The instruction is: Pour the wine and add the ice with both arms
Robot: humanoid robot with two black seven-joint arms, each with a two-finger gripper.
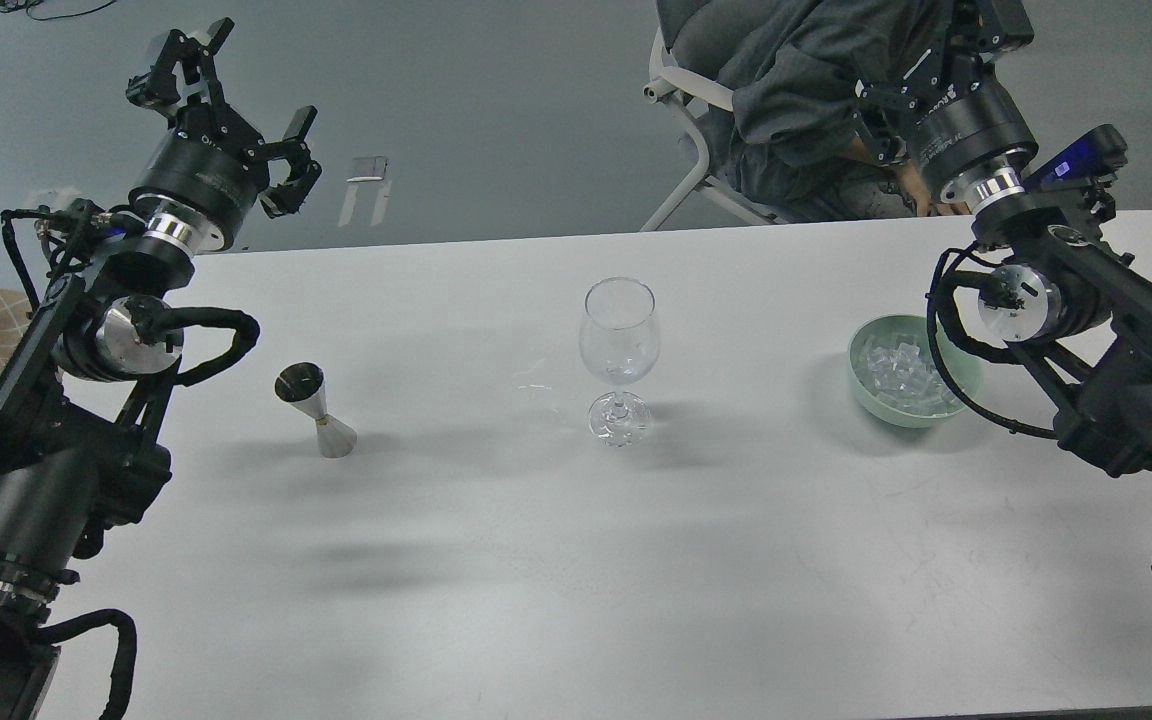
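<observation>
A clear stemmed wine glass (pixel 619 345) stands upright at the table's middle and looks empty. A steel jigger (pixel 316 410) stands to its left; I cannot make out any wine in it. Ice cubes (pixel 901 370) fill a pale green bowl (pixel 861 385) to the glass's right. My left gripper (pixel 236 90) is raised above the table's far left edge, open and empty, well behind the jigger. My right gripper (pixel 936 65) is raised beyond the far right edge, behind the bowl, with its fingers spread and empty; its tips reach the frame's top.
A person in a grey jacket (pixel 796 80) sits on a white-framed chair (pixel 696 150) behind the table's far edge, close to my right gripper. The white table (pixel 576 560) spans the view. My right arm's elbow (pixel 1026 300) hangs right beside the bowl.
</observation>
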